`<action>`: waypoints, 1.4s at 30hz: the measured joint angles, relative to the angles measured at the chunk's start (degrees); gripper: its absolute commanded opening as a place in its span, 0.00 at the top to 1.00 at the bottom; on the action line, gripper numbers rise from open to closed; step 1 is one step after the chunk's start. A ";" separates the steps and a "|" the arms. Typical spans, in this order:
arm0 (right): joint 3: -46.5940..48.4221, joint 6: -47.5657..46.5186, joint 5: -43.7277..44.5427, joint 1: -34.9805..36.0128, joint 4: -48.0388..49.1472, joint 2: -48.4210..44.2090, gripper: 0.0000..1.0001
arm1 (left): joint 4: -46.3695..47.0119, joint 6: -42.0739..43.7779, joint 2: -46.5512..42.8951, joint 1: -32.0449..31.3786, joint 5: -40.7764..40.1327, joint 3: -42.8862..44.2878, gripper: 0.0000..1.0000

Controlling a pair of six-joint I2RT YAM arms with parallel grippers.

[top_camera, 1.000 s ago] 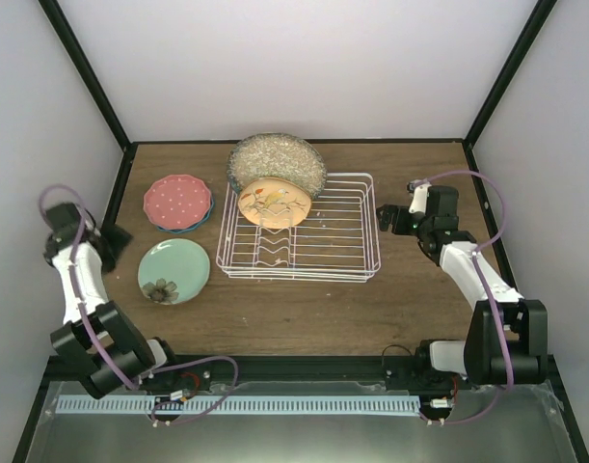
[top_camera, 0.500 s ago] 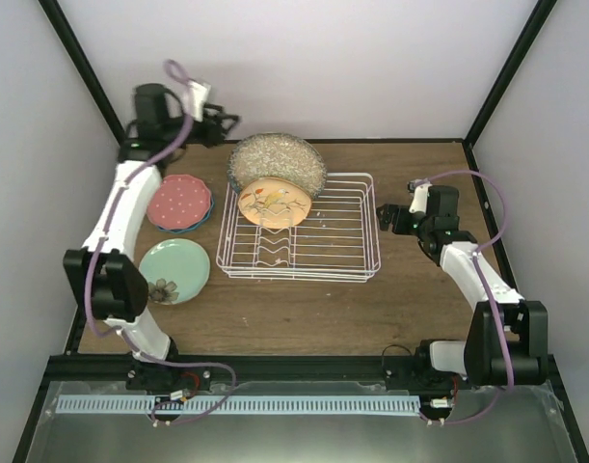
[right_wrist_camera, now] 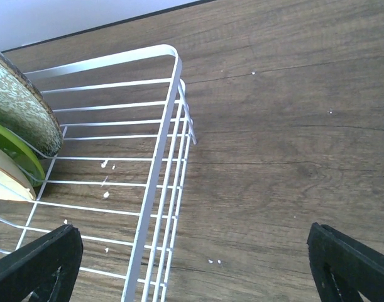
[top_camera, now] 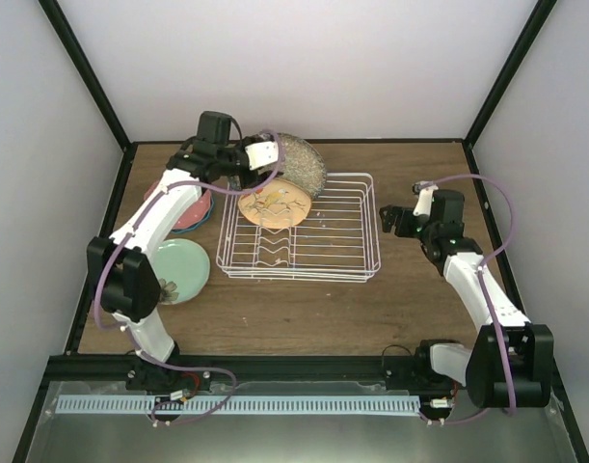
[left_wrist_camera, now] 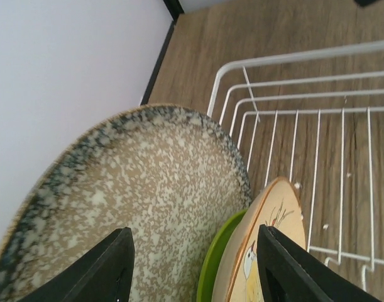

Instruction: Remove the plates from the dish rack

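The white wire dish rack (top_camera: pixel 300 277) stands mid-table. Three plates stand in its back left: the large grey speckled plate (top_camera: pixel 299 159), the cream floral plate (top_camera: pixel 275 204), and between them a lime green plate (left_wrist_camera: pixel 220 261). My left gripper (top_camera: pixel 240 177) is open and empty, just above these plates; in the left wrist view (left_wrist_camera: pixel 195 229) its jaws straddle the grey plate (left_wrist_camera: pixel 148 189) and the cream plate (left_wrist_camera: pixel 276 239) without touching. The pink dotted plate (top_camera: pixel 190 207) lies on the blue plate, and the mint green plate (top_camera: pixel 178 270) lies on the table at left. My right gripper (top_camera: pixel 390 220) is open and empty beside the rack's right side (right_wrist_camera: pixel 160 157).
The left arm reaches across the pink and blue stack at the table's back left. Black frame posts and light walls close in the back and sides. Bare wooden table (right_wrist_camera: pixel 292 145) lies right of the rack and along its front.
My left arm swung from the table's left edge up to the back wall, then moved over the plates in the rack's back left. The right arm has barely moved.
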 measured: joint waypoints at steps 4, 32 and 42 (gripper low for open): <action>-0.04 -0.07 0.04 0.00 -0.48 0.02 0.00 | -0.81 5.77 2.19 -0.94 -2.36 -0.24 0.45; -0.04 -0.59 1.36 0.00 -1.64 0.09 0.00 | -2.47 21.11 4.76 -4.68 -13.64 -3.15 0.96; -0.04 -0.33 1.33 0.00 -1.57 0.09 0.00 | -1.49 19.39 0.17 -5.05 -17.35 -6.05 0.96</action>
